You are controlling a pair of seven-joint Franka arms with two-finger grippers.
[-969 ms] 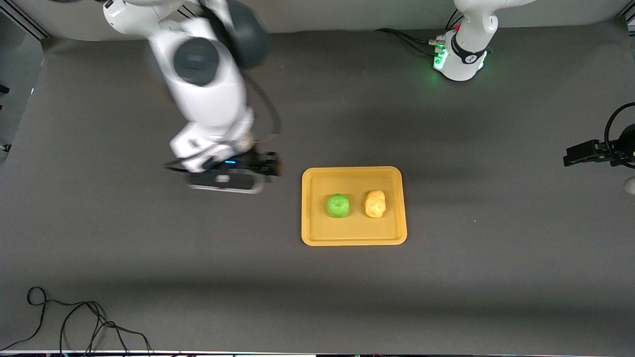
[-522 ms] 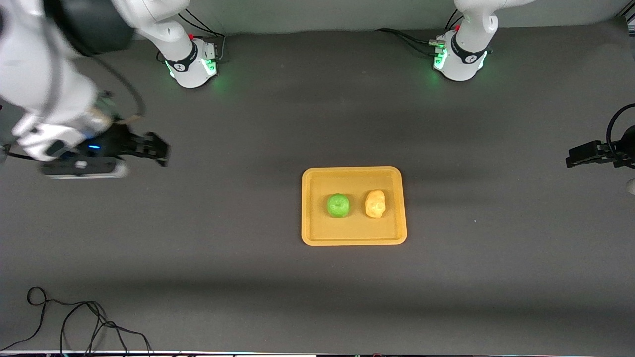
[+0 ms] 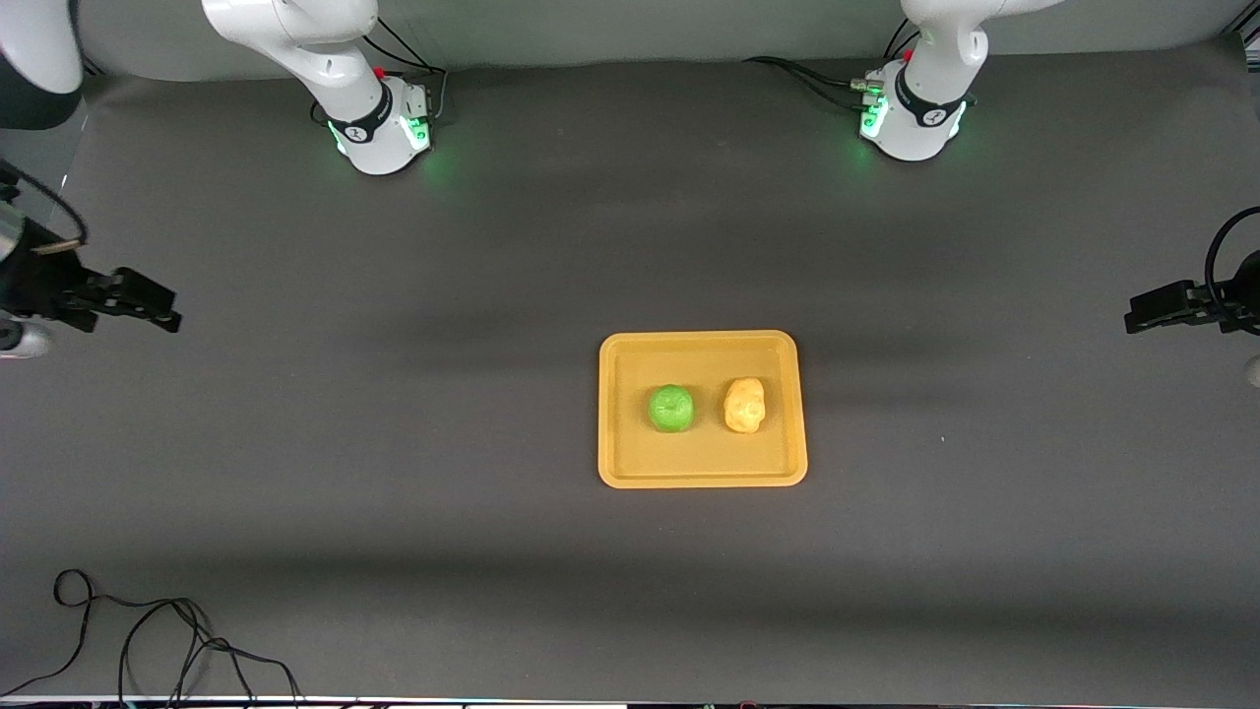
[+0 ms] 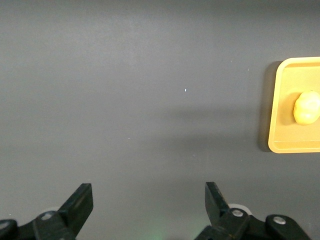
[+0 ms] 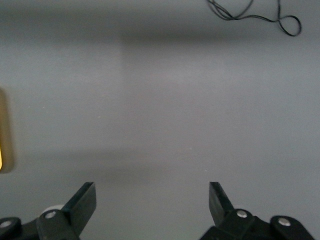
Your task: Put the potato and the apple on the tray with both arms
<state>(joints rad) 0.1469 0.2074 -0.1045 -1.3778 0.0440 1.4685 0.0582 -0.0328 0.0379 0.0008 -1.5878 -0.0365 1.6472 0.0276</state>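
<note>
The orange-yellow tray (image 3: 703, 347) lies mid-table. On it the green apple (image 3: 671, 408) and the lumpy yellow-tan potato (image 3: 745, 405) sit side by side, the potato toward the left arm's end. My right gripper (image 3: 157, 307) is open and empty, over the mat at the right arm's end of the table. My left gripper (image 3: 1142, 315) is open and empty, over the mat at the left arm's end. The left wrist view shows its open gripper (image 4: 149, 200), the tray's edge (image 4: 276, 120) and the potato (image 4: 306, 107). The right wrist view shows its open gripper (image 5: 152, 199) over bare mat.
A loose black cable (image 3: 148, 630) lies on the mat at the near corner toward the right arm's end; it also shows in the right wrist view (image 5: 255, 14). The arm bases (image 3: 379, 123) (image 3: 911, 113) glow green.
My right arm has swung away from beside the tray to the right arm's end of the table. The left arm, apple, potato and tray have not moved.
</note>
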